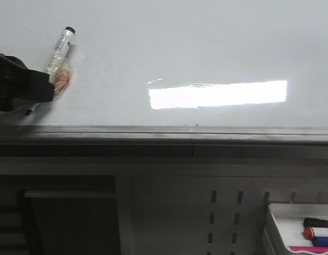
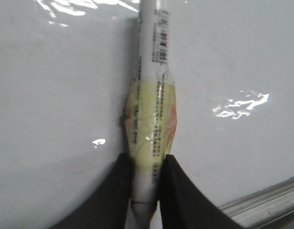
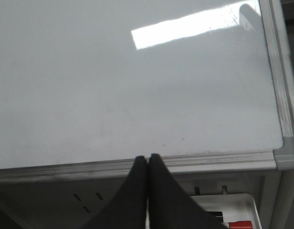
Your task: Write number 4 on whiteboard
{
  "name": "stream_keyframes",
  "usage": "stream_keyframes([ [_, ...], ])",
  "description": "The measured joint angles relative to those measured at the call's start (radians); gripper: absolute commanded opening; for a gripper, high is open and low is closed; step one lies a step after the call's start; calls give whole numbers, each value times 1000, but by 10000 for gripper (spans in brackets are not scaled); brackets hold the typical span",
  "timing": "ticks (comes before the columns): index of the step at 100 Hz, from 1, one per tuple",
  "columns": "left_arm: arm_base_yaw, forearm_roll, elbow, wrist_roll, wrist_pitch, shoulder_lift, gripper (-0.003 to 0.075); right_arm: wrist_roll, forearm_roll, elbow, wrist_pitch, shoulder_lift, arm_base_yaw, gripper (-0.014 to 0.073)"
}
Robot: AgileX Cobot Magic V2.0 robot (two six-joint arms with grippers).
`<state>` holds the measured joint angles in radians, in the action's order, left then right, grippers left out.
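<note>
The whiteboard (image 1: 169, 48) fills the upper part of the front view, with its grey ledge (image 1: 164, 133) below. No drawn 4 shows on it. My left gripper (image 1: 47, 87) at the far left is shut on a white marker (image 1: 58, 50) wrapped in yellowish tape. The marker's black end points up and to the right against the board. In the left wrist view the marker (image 2: 151, 71) stands between my fingers (image 2: 123, 186) over the board (image 2: 56, 95). My right gripper (image 3: 147, 158) is shut and empty over the board's lower ledge (image 3: 208, 160).
A small white tray (image 1: 291, 212) at the lower right holds a black, a red and a blue marker (image 1: 319, 232). A dark panel with slots (image 1: 222, 212) lies below the ledge. A bright light reflection (image 1: 217, 94) crosses the board. The board's right frame corner (image 3: 285, 157) shows in the right wrist view.
</note>
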<state>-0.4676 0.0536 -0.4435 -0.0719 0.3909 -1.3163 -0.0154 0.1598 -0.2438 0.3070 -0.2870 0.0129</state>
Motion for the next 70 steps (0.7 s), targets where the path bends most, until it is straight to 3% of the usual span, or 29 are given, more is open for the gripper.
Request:
stream_keyframes([
  [18, 7, -54, 0, 5, 4, 0, -20, 0, 6, -18, 51, -2, -17, -64],
  [33, -38, -227, 0, 5, 6, 36, -20, -45, 24, -99, 159, -46, -94, -64],
  [58, -144, -627, 0, 6, 15, 154, -20, -167, 110, -273, 195, -233, -361, -60],
  [70, -188, -774, 0, 7, 27, 185, -20, -191, 116, -345, 195, -341, -518, 66],
])
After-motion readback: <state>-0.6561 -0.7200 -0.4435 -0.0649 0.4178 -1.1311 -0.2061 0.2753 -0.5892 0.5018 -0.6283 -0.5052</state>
